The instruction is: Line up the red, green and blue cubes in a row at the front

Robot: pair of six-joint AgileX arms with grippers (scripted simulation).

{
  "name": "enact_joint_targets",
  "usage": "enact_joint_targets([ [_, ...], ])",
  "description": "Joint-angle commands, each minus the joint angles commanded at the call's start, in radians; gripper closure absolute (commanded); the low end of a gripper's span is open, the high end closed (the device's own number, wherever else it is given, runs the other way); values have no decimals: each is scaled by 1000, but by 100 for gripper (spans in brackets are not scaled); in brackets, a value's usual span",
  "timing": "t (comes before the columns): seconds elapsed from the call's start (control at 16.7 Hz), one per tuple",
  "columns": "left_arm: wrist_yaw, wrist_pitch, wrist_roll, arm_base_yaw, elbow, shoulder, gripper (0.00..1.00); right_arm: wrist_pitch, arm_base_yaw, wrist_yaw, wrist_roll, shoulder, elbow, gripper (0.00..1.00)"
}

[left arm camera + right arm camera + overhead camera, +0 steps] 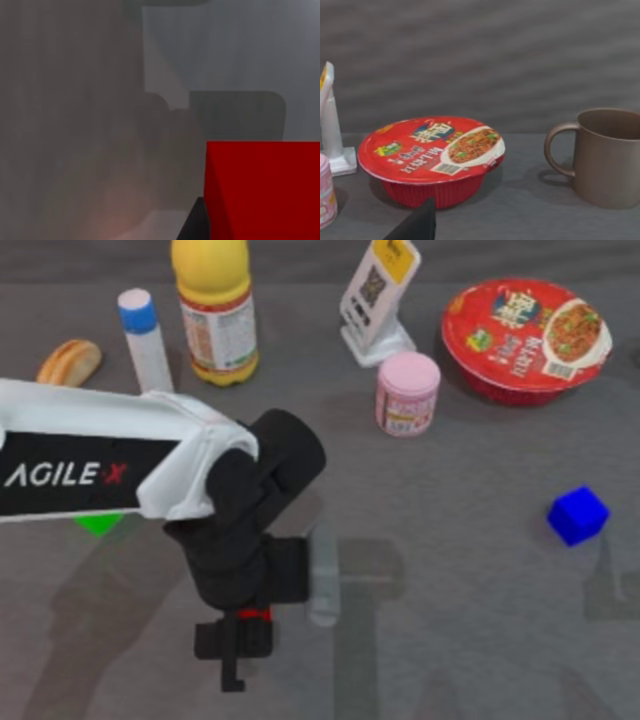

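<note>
My left gripper point(238, 645) hangs low over the front of the table, left of centre, shut on the red cube point(253, 614). In the left wrist view the red cube point(262, 192) fills the near corner, with a dark finger point(196, 224) against its side. The green cube point(98, 523) peeks out from under the left arm at the left side. On the right side the blue cube point(578, 515) lies alone on the table. My right gripper point(420, 226) is out of the top view and shows only a dark tip in its wrist view.
Along the back stand a bread roll point(70, 362), a white bottle with a blue cap point(145, 340), a yellow bottle point(213, 310), a QR sign stand point(378, 300), a pink cup point(407, 393) and a red noodle bowl point(527, 335). A brown mug point(607, 155) stands beside the bowl.
</note>
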Motion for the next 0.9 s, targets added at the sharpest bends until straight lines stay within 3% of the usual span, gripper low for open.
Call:
enact_joint_targets([
  [0.06,0,0,0,0,0,0,100,0,0,0,0,0,0,0],
  [0.84,0,0,0,0,0,0,2,0,0,0,0,0,0,0],
  [0.9,0,0,0,0,0,0,0,0,0,0,0,0,0,0],
])
